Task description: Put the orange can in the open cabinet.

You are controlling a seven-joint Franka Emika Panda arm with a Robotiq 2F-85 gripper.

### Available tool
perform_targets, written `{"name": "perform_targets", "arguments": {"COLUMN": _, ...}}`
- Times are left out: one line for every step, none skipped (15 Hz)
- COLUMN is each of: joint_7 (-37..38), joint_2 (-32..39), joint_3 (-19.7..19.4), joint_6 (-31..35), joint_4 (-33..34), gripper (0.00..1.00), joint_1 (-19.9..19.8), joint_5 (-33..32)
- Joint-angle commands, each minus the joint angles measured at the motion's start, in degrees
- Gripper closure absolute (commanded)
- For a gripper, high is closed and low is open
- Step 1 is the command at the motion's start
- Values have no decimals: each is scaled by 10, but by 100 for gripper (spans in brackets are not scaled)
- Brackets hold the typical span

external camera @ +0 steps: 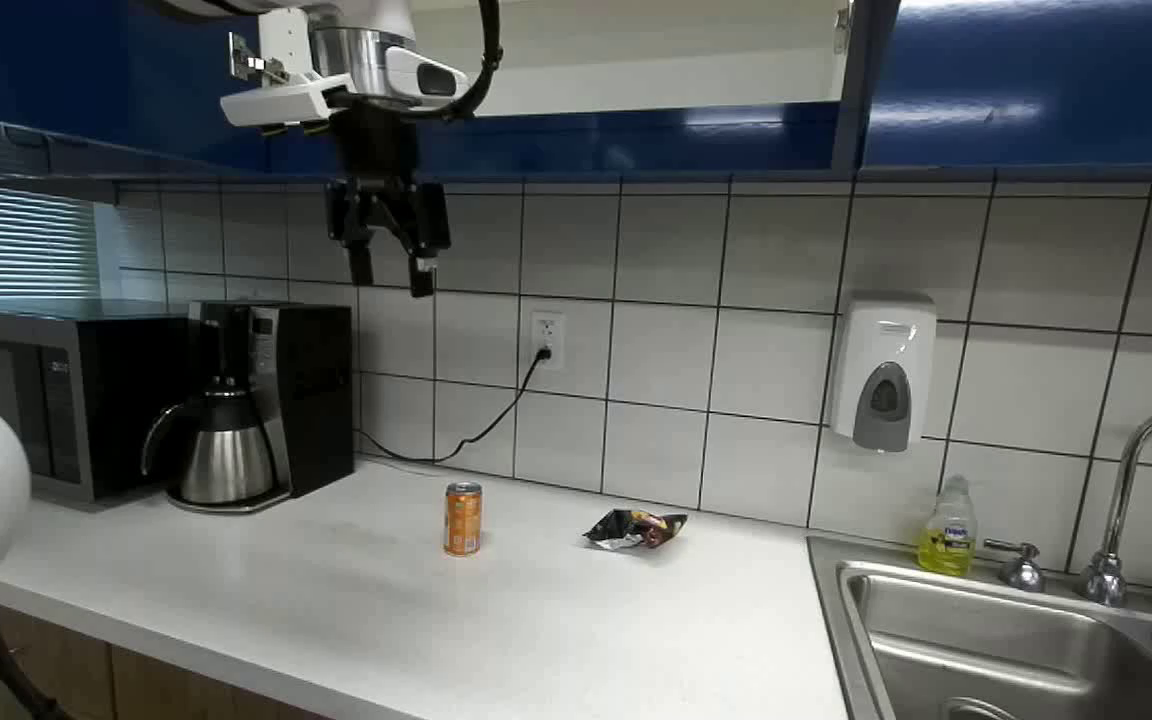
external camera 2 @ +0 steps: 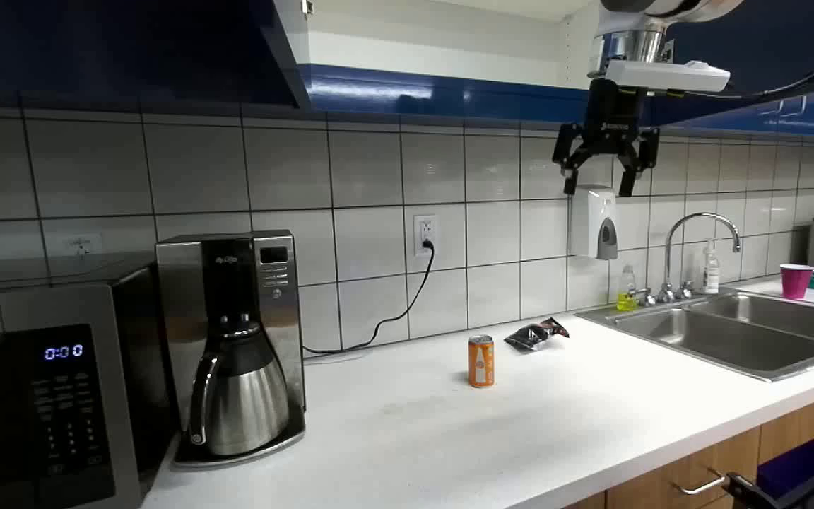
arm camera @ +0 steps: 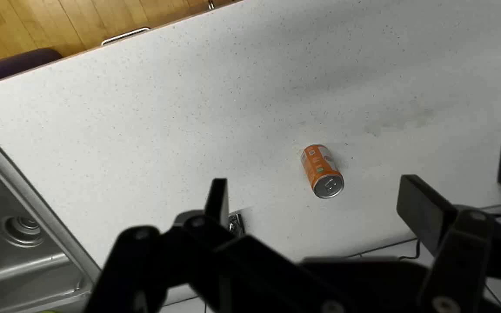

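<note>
The orange can [external camera: 462,522] stands upright on the white counter in both exterior views [external camera 2: 481,363]. The wrist view shows it [arm camera: 318,167] from above, its silver top toward the jaws. The open cabinet [external camera: 646,140] hangs on the wall above, with a glossy blue lower edge and pale interior; it also shows in an exterior view [external camera 2: 414,88]. My gripper [external camera: 392,272] is open and empty, pointing down, high above the counter and apart from the can. It shows in an exterior view [external camera 2: 598,185] below the cabinet's lower edge. In the wrist view its fingers [arm camera: 314,191] are spread wide.
A dark packet [external camera: 634,528] lies beside the can near the tiled wall. A coffee maker [external camera 2: 237,353] and a microwave [external camera 2: 46,396] stand at one end of the counter. A sink [external camera: 826,600], a soap bottle [external camera: 950,530] and a wall dispenser [external camera: 884,370] are at the other.
</note>
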Motion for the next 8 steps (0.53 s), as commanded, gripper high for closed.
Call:
{"name": "perform_targets", "arguments": {"joint_7": -3, "joint_2": 1, "joint_3": 4, "joint_6": -1, "joint_4": 1, "gripper": 0, "joint_1": -6, "joint_5": 4}}
{"name": "perform_targets", "arguments": {"joint_7": -3, "joint_2": 1, "joint_3": 4, "joint_6": -1, "joint_4": 1, "gripper": 0, "joint_1": -6, "joint_5": 4}}
{"name": "perform_targets", "arguments": {"joint_7": -3, "joint_2": 1, "joint_3": 4, "joint_6": -1, "joint_4": 1, "gripper": 0, "joint_1": -6, "joint_5": 4}}
{"name": "perform_targets", "arguments": {"joint_7": -3, "joint_2": 1, "joint_3": 4, "joint_6": -1, "joint_4": 1, "gripper": 0, "joint_1": -6, "joint_5": 4}}
{"name": "perform_targets", "arguments": {"joint_7": -3, "joint_2": 1, "joint_3": 4, "joint_6": -1, "joint_4": 1, "gripper": 0, "joint_1": -6, "joint_5": 4}}
{"name": "perform_targets", "arguments": {"joint_7": -3, "joint_2": 1, "joint_3": 4, "joint_6": -1, "joint_4": 1, "gripper": 0, "joint_1": -6, "joint_5": 4}}
{"name": "perform_targets", "arguments": {"joint_7": -3, "joint_2": 1, "joint_3": 4, "joint_6": -1, "joint_4": 1, "gripper": 0, "joint_1": -6, "joint_5": 4}}
{"name": "perform_targets", "arguments": {"joint_7": -1, "joint_2": 10, "joint_3": 5, "joint_6": 11, "joint_4": 1, "gripper": 0, "joint_1": -8, "joint_5": 1}}
